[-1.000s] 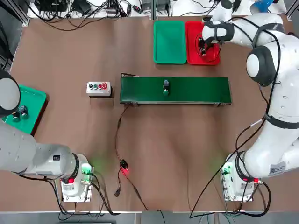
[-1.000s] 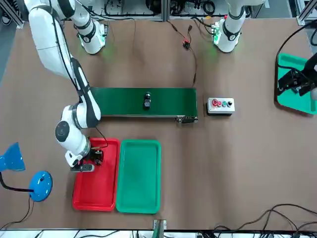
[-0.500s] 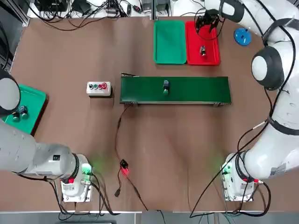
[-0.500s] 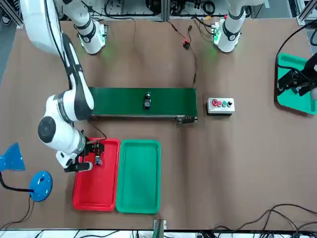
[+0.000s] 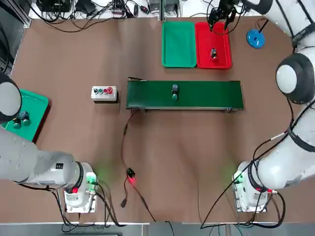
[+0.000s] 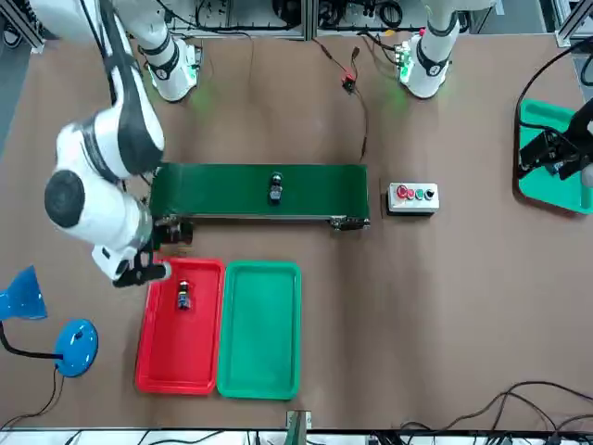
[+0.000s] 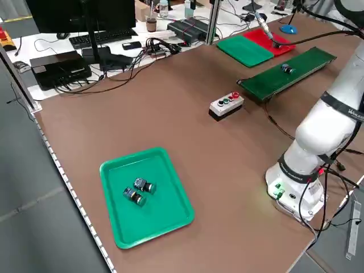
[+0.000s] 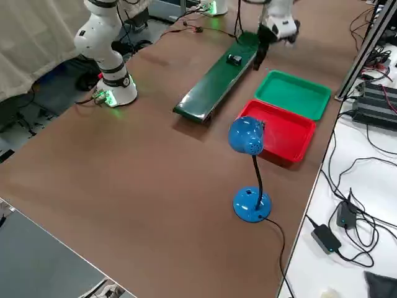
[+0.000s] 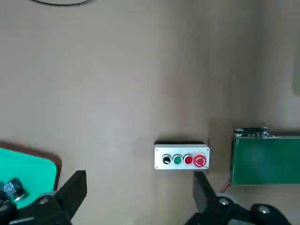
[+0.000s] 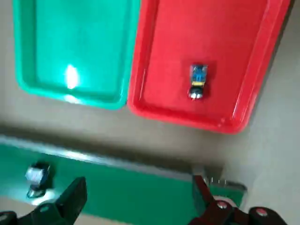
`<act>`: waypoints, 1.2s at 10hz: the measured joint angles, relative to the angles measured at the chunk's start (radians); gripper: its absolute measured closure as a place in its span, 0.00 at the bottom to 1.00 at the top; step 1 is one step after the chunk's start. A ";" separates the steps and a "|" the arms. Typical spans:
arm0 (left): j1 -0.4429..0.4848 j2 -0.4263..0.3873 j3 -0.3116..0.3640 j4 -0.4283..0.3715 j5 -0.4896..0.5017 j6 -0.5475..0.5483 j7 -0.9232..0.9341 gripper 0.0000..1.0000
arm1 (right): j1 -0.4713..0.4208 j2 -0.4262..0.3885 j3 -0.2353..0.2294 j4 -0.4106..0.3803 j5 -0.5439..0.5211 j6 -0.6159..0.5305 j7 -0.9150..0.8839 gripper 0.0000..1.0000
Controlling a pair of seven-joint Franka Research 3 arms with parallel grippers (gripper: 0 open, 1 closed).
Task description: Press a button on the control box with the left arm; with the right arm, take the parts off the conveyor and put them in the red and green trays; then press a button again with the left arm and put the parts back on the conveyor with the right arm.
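My right gripper (image 5: 220,12) hangs open and empty, raised by the far end of the red tray (image 5: 222,61). One small dark part (image 5: 213,53) lies in that tray, free of the fingers, as the right wrist view shows (image 10: 197,80). The green tray (image 5: 178,44) beside it holds nothing. The green-capped part (image 5: 174,92) sits mid-belt on the conveyor (image 5: 211,94). The control box (image 5: 104,92) stands off the belt's left end. My left gripper (image 6: 552,156) hovers open over the teal tray (image 6: 547,120), far from the control box (image 9: 181,155).
The teal tray (image 7: 148,199) at the left table edge holds two more small parts. A blue desk lamp (image 5: 255,38) stands just right of the red tray. Cables and a small lit module (image 5: 130,175) lie on the table in front of the conveyor.
My right gripper opened, left the part lying in the red tray, then rose and drew back toward the tray's far end. The left arm has not moved.
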 joint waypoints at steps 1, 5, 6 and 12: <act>0.000 0.000 0.000 0.000 0.000 0.000 0.000 0.00 | 0.013 -0.045 0.001 0.000 0.007 -0.057 0.004 0.01; 0.000 0.001 0.000 0.001 0.000 0.000 0.000 0.00 | 0.125 -0.131 0.006 -0.064 0.047 -0.086 0.240 0.01; 0.000 0.001 0.000 0.001 0.000 0.000 0.000 0.00 | 0.176 -0.144 0.008 -0.116 0.054 -0.022 0.321 0.01; 0.000 0.001 0.000 0.001 0.000 0.000 0.000 0.00 | 0.437 -0.239 0.010 -0.564 0.056 0.506 0.642 0.01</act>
